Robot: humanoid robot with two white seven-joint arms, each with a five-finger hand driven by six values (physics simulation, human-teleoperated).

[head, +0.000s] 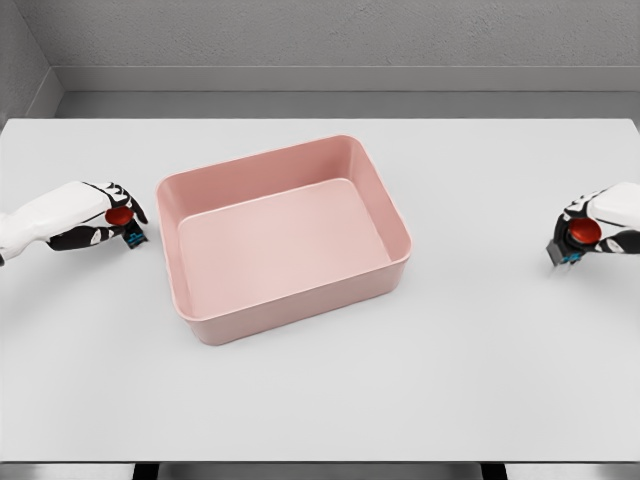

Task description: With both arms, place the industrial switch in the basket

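Observation:
A pink rectangular basket sits open and empty in the middle of the white table. At the far left, my left hand is curled around an industrial switch with a red button and a dark base with blue trim; it sits just left of the basket's left wall. At the far right, my right hand is shut on a second industrial switch of the same kind, its dark base pointing down to the left, well away from the basket's right wall.
The white table stretches wide around the basket, with its front edge near the bottom of the view. A grey wall runs behind the table's far edge.

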